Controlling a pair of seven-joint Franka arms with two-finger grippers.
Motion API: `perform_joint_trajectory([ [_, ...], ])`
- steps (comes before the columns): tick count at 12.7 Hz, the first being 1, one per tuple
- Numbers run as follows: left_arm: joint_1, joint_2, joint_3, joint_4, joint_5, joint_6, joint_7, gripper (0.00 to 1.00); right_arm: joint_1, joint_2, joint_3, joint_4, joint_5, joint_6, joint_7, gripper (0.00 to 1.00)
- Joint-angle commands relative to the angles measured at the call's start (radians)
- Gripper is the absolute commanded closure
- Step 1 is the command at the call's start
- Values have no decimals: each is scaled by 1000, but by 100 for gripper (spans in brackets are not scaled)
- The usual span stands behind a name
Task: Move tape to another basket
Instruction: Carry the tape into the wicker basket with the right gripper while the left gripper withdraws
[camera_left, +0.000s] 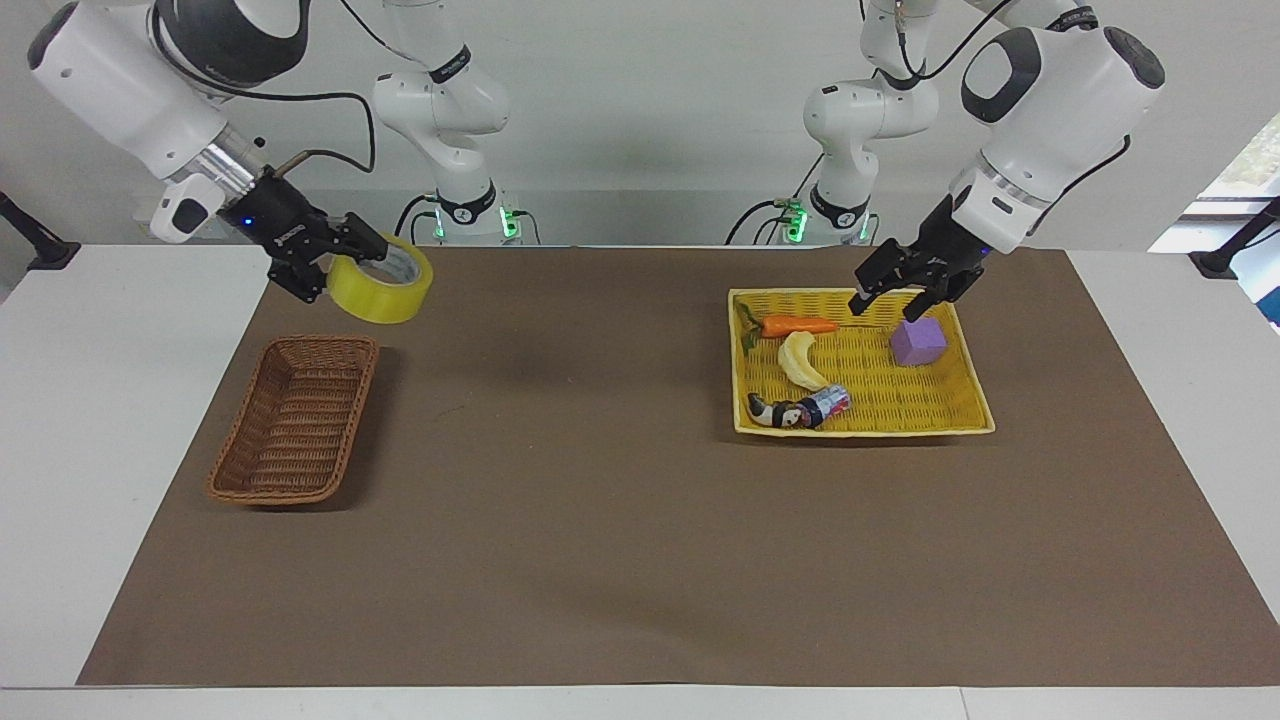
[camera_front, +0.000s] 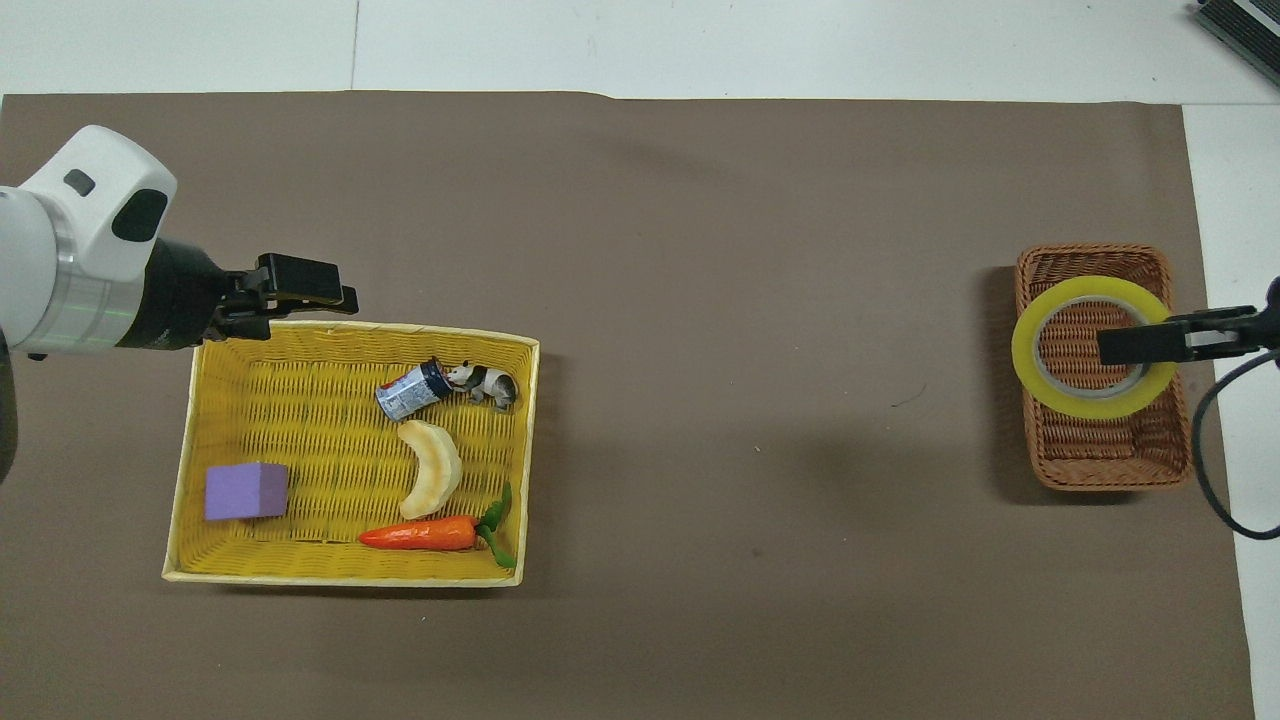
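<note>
— Which step is this?
— Carrying: the right pincer (camera_left: 318, 262), closed on the tape (camera_left: 381, 279), holds it in the air over the basket (camera_left: 297, 417).
— Next?
— Lower, then release. The left pincer (camera_left: 908, 290) moves, open, over the yellow tray (camera_left: 960, 410).

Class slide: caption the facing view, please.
Right gripper holds translucent yellow tape roll above the dark-brown wicker basket.

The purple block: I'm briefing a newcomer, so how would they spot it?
Find the flat bright-yellow woven tray toward the left arm's end. The purple foam cube sits in it, toward that end. It alone is boxy and purple.
</note>
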Motion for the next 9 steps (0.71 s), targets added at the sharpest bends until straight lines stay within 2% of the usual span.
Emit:
perform_joint_trajectory([
  [1,4,-2,-11,32,72,-28,10,0,-120,154,11,14,95,40,-153,100],
  [6,18,-6,-8,49,178,-63,13,0,-238,311,11,30,118,69,-270,100],
  [7,15,-8,14,55,230,-71,36,0,-241,345,11,43,120,77,-316,100],
  [9,9,-2,83,60,243,-68,150,0,-251,373,11,37,118,114,-379,100],
])
